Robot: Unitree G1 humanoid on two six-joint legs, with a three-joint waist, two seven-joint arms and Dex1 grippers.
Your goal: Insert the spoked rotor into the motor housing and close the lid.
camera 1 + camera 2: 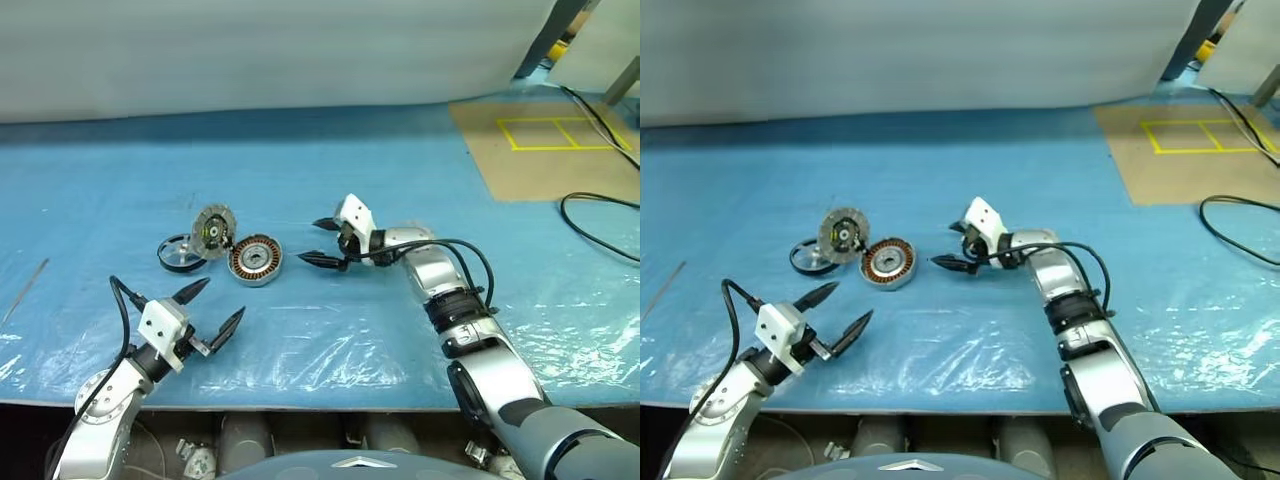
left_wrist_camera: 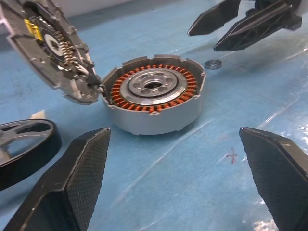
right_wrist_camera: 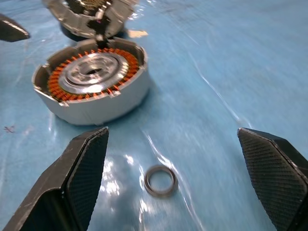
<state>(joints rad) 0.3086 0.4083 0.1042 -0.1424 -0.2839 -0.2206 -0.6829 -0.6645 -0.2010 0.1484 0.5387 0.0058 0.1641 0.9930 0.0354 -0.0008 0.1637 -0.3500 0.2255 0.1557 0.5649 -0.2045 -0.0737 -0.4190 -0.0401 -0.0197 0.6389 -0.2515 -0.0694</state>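
Observation:
The motor housing [image 1: 256, 260], a silver cup with copper windings, sits on the blue table. Its lid [image 1: 213, 232] stands tilted open at the housing's far-left rim. The spoked rotor [image 1: 180, 252], a dark ring with spokes, lies flat on the table left of the housing, partly behind the lid. My left gripper [image 1: 222, 298] is open with nothing in it, near the front edge, short of the housing. To the right of the housing my right gripper [image 1: 308, 240] is open and holds nothing, its tips pointing at the housing [image 3: 91, 82].
A small metal ring [image 3: 160, 180] lies on the table between the housing and the right gripper. A brown board [image 1: 540, 150] with yellow tape and a black cable [image 1: 600, 225] are at the back right. A thin rod [image 1: 25, 288] lies far left.

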